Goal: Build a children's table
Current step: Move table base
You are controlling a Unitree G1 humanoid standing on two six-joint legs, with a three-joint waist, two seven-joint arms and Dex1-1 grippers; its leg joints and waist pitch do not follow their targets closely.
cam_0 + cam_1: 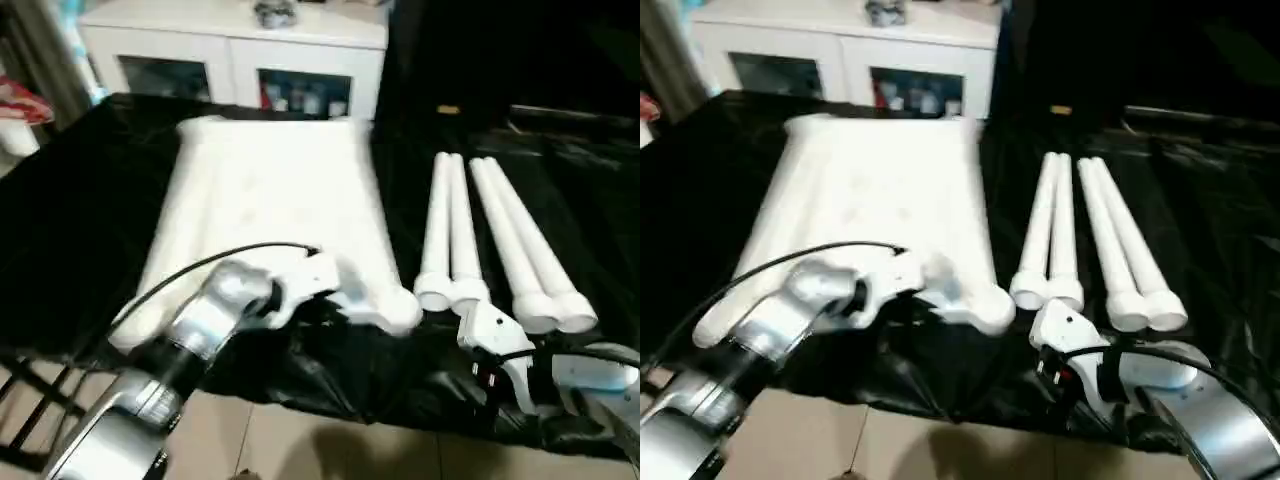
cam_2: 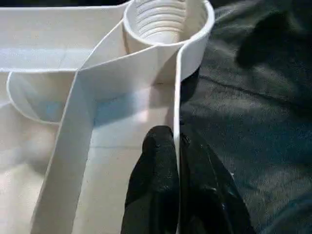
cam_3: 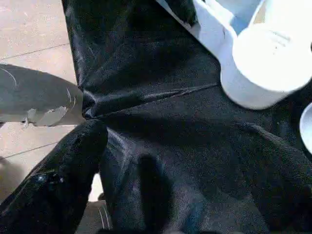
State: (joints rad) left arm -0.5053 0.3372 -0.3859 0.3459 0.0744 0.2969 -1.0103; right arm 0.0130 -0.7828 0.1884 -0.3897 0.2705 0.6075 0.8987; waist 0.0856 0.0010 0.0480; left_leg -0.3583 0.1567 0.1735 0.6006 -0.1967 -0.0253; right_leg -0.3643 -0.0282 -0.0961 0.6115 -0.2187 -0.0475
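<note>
The children's table top (image 1: 270,200) lies upside down on a black cloth, ribbed underside up. Its near right corner socket (image 2: 165,19) shows threads inside. My left gripper (image 2: 178,141) is shut on the thin rim wall of the table top just below that socket, one black finger (image 2: 158,161) inside the rim and one outside. Four white legs (image 1: 450,230) lie side by side to the right of the top, thick ends toward me. My right gripper (image 3: 183,141) hangs open over the cloth at the front edge, near the same corner socket (image 3: 268,63), holding nothing.
A white glass-doored cabinet (image 1: 240,50) stands behind the work surface. The black cloth (image 1: 80,200) is creased and drapes over the front edge onto the tiled floor (image 1: 300,440). A black rack (image 1: 30,390) sits at the lower left.
</note>
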